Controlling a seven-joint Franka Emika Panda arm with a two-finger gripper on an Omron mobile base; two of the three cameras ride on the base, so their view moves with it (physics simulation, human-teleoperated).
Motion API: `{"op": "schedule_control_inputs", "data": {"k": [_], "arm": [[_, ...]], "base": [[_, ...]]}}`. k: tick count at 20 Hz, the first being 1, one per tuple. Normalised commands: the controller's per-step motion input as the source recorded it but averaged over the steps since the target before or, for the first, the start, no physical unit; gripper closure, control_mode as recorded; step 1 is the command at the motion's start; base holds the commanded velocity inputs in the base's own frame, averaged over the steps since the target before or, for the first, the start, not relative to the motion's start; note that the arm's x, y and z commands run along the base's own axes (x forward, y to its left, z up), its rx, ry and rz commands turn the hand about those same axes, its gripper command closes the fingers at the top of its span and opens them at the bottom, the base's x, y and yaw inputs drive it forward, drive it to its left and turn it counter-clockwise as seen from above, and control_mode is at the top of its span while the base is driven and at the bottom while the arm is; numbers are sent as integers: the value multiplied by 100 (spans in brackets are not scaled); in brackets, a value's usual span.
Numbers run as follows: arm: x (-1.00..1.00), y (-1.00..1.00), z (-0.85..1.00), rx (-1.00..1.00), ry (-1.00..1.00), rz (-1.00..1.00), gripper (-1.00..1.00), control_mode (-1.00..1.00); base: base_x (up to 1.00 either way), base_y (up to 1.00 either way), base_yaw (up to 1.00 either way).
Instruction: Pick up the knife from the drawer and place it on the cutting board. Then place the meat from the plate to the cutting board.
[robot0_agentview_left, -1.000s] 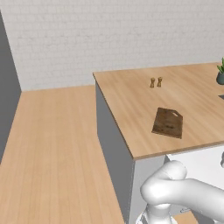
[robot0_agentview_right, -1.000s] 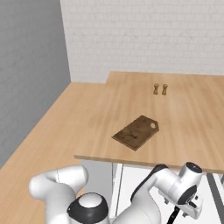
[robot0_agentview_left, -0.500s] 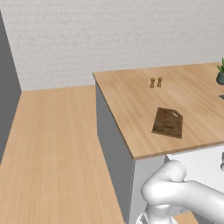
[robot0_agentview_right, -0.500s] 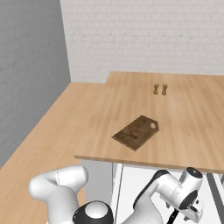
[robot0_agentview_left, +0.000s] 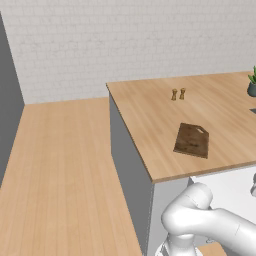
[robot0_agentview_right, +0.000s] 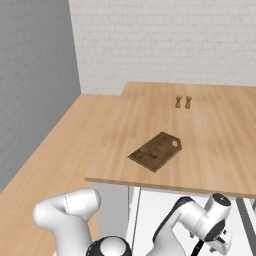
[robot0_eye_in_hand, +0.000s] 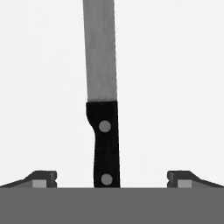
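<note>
Hand view: knife lies on the white drawer floor between spread fingertips, ungrasped | cutting board bare on counter | both placements pending.

The knife has a black handle with grey rivets and a grey blade. The cutting board is dark brown on the light wooden table.

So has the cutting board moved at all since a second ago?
No. The cutting board lies in the same spot relative to the two small shakers and the counter edge.
</note>
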Motion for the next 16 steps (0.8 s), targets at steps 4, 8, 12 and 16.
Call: {"op": "schedule_control_inputs", "data": {"k": [4,8,12,16], "arm": [[0,-6,-8,0,0,0,-100,-100],[-5,5,-1,0,3,0,-100,-100],[-3,26,0,0,4,0,-100,-100],[-3,5,-12,0,3,0,-100,-100]], "base": [[0,0,0],[0,0,0],[0,0,0],[0,0,0]]}}
